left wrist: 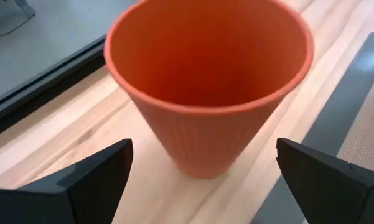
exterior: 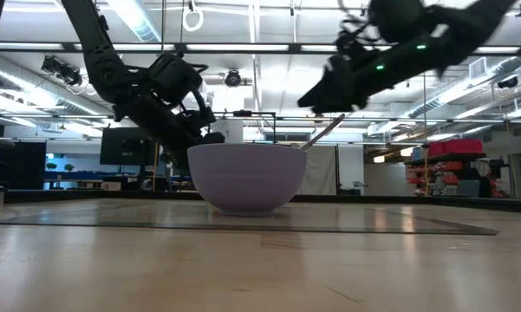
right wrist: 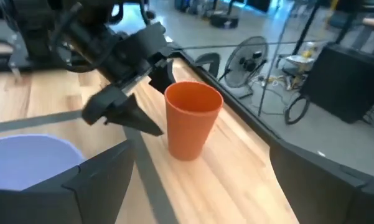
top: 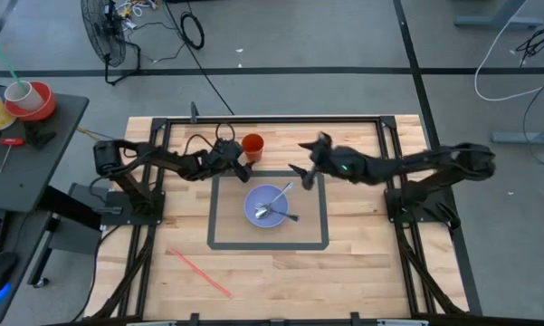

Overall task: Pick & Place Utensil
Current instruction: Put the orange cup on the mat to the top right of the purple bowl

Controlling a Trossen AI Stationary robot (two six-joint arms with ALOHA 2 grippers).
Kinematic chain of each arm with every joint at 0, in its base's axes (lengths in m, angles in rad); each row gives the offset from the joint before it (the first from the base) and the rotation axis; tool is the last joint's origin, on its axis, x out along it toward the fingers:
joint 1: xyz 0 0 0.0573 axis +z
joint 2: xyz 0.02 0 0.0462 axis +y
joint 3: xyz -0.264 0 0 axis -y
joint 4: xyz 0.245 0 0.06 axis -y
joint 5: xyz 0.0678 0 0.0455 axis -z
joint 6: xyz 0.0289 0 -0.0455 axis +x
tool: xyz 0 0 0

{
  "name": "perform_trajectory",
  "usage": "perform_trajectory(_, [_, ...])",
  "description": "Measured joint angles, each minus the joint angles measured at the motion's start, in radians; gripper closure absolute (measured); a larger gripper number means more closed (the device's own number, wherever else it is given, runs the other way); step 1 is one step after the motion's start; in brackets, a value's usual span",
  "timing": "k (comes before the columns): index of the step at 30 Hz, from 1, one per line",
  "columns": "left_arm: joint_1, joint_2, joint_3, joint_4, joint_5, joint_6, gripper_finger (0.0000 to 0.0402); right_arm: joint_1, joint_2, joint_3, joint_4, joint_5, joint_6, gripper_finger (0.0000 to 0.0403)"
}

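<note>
A lavender bowl (top: 270, 206) stands inside a grey taped rectangle (top: 214, 217). Two metal utensils (top: 277, 201) lie in it. One handle leans on the far-right rim and sticks up over it (exterior: 322, 133). An orange cup (top: 253, 145) stands upright on the wood just beyond the rectangle's far edge. My left gripper (top: 240, 167) is open and low beside the cup. In the left wrist view its fingers (left wrist: 203, 152) stand on either side of the cup (left wrist: 208, 81) without touching it. My right gripper (top: 300, 172) is open and raised above the bowl's far-right side (exterior: 329, 91), touching nothing.
A red straw (top: 199, 272) lies on the near-left part of the table. The table frame's black rails (top: 272, 118) run along the far edge. The right wrist view shows my left gripper (right wrist: 121, 109) next to the cup (right wrist: 191, 121) and the bowl's rim (right wrist: 31, 149).
</note>
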Motion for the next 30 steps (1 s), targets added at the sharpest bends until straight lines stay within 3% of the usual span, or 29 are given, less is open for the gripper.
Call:
perform_trajectory(9, [0.001,-0.115,0.001,-0.245,-0.005,0.035,0.0003,-0.180,0.327,0.334,-0.150,-0.308,-0.121,0.0013])
perform_trajectory(14, [0.012,-0.122,0.001,-0.307,0.022,0.037,0.0003,-0.207,0.496,0.456,-0.171,-0.335,-0.179,0.0012])
perform_trajectory(21, [0.037,-0.115,0.001,-0.247,0.002,0.049,0.0003,-0.225,0.635,0.559,-0.151,-0.375,-0.207,0.0013])
perform_trajectory(25, [0.044,-0.114,0.001,-0.178,0.045,0.087,0.0003,-0.224,0.663,0.589,-0.153,-0.322,-0.209,0.0014])
perform_trajectory(30, [0.044,-0.114,0.001,-0.113,0.085,0.162,0.0003,-0.227,0.660,0.594,-0.114,-0.341,-0.244,0.0014])
